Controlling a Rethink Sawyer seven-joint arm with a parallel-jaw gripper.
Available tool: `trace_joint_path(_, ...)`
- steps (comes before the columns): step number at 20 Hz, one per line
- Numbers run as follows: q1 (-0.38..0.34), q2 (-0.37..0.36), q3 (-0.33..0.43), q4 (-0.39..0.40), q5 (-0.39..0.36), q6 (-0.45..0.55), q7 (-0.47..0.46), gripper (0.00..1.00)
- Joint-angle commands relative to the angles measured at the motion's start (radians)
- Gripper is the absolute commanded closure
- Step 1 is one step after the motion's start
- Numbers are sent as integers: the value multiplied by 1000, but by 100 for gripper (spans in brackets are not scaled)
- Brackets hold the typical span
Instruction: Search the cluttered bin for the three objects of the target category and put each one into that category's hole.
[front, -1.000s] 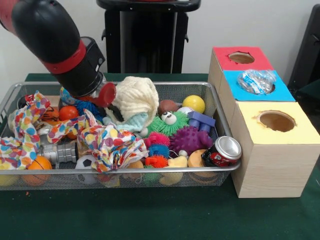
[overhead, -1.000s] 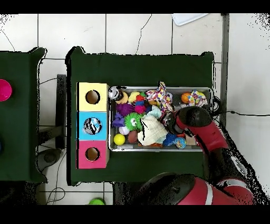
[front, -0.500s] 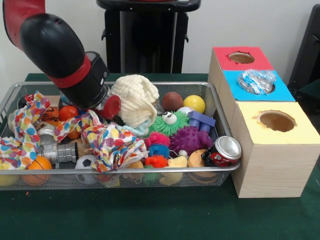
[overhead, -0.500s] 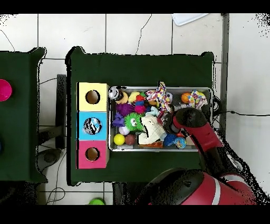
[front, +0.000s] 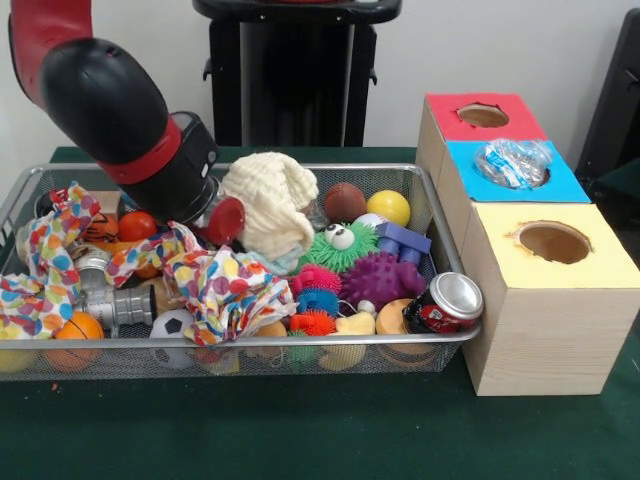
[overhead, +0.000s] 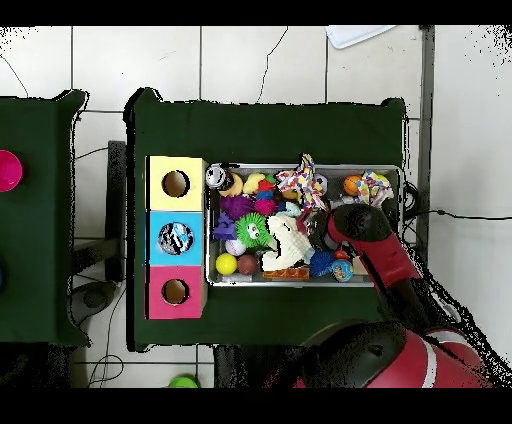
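Front view: arm (front: 120, 110) reaches down into the wire bin (front: 440, 340), its end buried among a cream cloth (front: 270, 200) and patterned cloths (front: 215, 290); pincer state cannot be told (fingers hidden). Bin is packed rim to rim. Three boxes stand touching its side: red (front: 478, 118), blue (front: 520, 170) with a plastic item (front: 512, 160) in its hole, yellow (front: 555, 250). Can (front: 445, 303) lies at the bin's near corner. Bench (front: 300, 430) is green, floor (overhead: 250, 60) tiled.
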Motion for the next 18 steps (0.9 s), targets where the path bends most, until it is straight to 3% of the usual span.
trace_joint_path(1,40,138,71,43,-69,-180,99,100)
trace_joint_path(6,144,121,-146,-116,-242,-139,90,100)
trace_joint_path(11,173,103,-299,-261,-399,-209,60,100)
trace_joint_path(15,171,89,-337,-328,-512,-266,46,100)
trace_joint_path(18,159,90,-336,-348,-539,-285,87,100)
